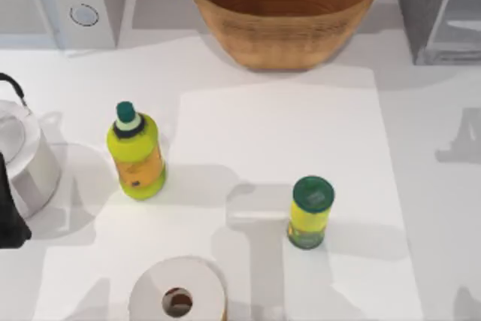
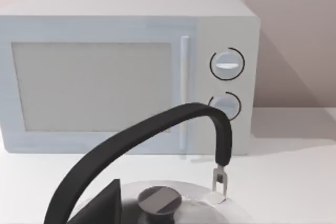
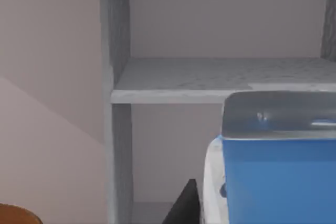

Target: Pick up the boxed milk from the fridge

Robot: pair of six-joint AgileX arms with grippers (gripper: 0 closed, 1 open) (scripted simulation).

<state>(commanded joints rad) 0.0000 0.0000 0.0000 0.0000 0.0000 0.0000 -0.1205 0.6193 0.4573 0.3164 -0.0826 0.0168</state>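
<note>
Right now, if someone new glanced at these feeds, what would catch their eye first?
Probably the bright blue top of the boxed milk, looming close in the right wrist view in front of the fridge and its pale shelf. In the top view, the big woven basket at the back centre of the table stands out, with the yellow-green bottle left of centre and the green-lidded can nearer the front.

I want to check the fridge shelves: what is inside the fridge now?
Inside the fridge, the right wrist view shows one pale shelf, bare where visible. The boxed milk, close to the camera, covers part of the lower compartment, so what stands behind it cannot be seen.
</note>
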